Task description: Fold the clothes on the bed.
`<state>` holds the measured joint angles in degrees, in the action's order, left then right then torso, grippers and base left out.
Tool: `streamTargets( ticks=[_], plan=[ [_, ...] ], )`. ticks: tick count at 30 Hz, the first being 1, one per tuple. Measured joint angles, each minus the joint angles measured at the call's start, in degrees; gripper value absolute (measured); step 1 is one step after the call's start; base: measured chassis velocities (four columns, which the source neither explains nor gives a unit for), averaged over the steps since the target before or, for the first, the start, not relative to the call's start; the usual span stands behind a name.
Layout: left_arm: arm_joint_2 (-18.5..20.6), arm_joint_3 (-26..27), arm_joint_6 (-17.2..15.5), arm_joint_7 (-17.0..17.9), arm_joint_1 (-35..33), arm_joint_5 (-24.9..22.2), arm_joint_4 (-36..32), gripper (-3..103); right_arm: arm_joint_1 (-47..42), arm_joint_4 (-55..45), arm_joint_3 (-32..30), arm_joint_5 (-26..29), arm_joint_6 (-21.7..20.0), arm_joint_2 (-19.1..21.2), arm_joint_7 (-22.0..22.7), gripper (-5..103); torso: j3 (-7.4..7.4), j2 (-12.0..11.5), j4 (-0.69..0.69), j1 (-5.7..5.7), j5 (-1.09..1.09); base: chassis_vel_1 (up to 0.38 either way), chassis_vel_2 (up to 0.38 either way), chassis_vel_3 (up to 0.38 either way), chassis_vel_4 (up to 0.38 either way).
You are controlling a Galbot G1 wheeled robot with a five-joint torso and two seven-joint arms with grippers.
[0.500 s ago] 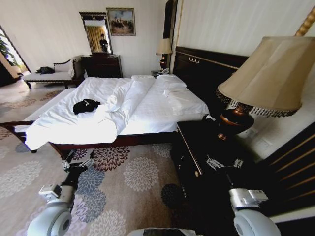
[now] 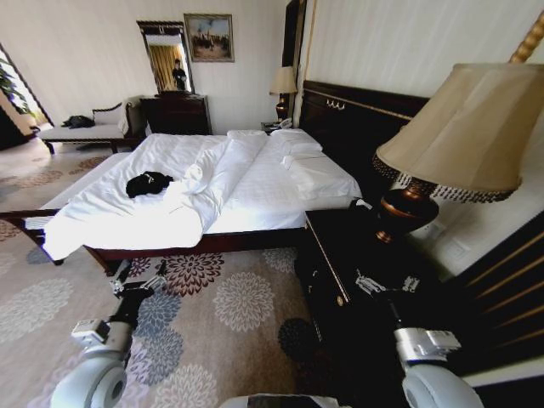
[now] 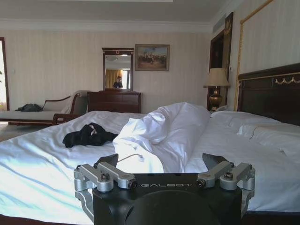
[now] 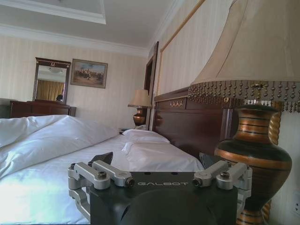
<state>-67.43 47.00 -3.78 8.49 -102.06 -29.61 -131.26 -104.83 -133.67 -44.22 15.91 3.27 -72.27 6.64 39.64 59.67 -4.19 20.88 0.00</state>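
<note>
A crumpled black shirt [image 2: 149, 183] lies on the bed [image 2: 255, 191], well apart from both pincers: left pincer [image 2: 136, 282] wide, right pincer [image 2: 384, 285] seemingly wide too.

"GALBOT" on left gripper [image 3: 159, 161]; right gripper [image 4: 156, 160]

Bedroom, furnished like a hotel room, as I see it through the cameras. Contents: one large bed [image 2: 255, 191] with white sheets, rumpled duvet [image 2: 204, 183] and pillows [image 2: 316, 176]; tall dark headboard [image 2: 361, 119] with gold trim; dark nightstand [image 2: 357, 255] bearing a fringed table lamp [image 2: 450, 144]; second lamp [image 2: 283, 89] beyond the bed; dresser [image 2: 177, 113] under a mirror [image 2: 166, 55]; framed painting [image 2: 209, 37]; cushioned chaise [image 2: 85, 129]; floral carpet [image 2: 229, 306]; striped wallpaper.
</note>
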Motion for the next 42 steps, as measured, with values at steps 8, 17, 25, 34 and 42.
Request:
streamTargets(
  ticks=[8, 17, 25, 34, 42],
  plan=[
    [-0.29, -0.22, -0.02, 0.06, -0.38, 0.40, -0.12, 100, -0.01, 0.01, 0.15, -0.23, -0.05, -0.35, 0.00, 100, 0.01, -0.01, 0.00, 0.02, 0.00, -0.115, 0.111, 0.129, -0.117],
    [-0.31, 0.19, -0.02, 0.12, -0.33, 0.15, 0.14, 100, 0.07, 0.26, 0.40, -0.35, -0.22, -0.46, 0.06, 100, 0.01, -0.01, 0.00, 0.01, 0.00, -0.153, 0.129, 0.158, -0.145],
    [-0.62, -0.05, -0.02, 0.16, -0.29, 0.18, 0.17, 100, -0.07, 0.32, 0.95, -0.86, -0.25, -1.00, -0.01, 100, 0.01, -0.02, 0.00, 0.02, 0.00, -0.161, 0.149, 0.153, -0.150],
    [-0.91, -0.04, 0.02, 0.16, -0.96, 0.30, 0.05, 100, -0.08, 0.35, 1.36, -1.14, -0.25, -1.14, -0.20, 100, 0.00, 0.00, 0.00, 0.01, 0.00, -0.133, 0.140, 0.146, -0.140],
    [-1.25, -0.04, 0.30, 0.15, -1.51, 0.63, -0.09, 100, -0.13, 0.53, 1.97, -1.76, -0.26, -1.36, -0.29, 100, 0.00, 0.00, 0.00, 0.01, 0.00, -0.149, 0.148, 0.152, -0.171]
  ],
)
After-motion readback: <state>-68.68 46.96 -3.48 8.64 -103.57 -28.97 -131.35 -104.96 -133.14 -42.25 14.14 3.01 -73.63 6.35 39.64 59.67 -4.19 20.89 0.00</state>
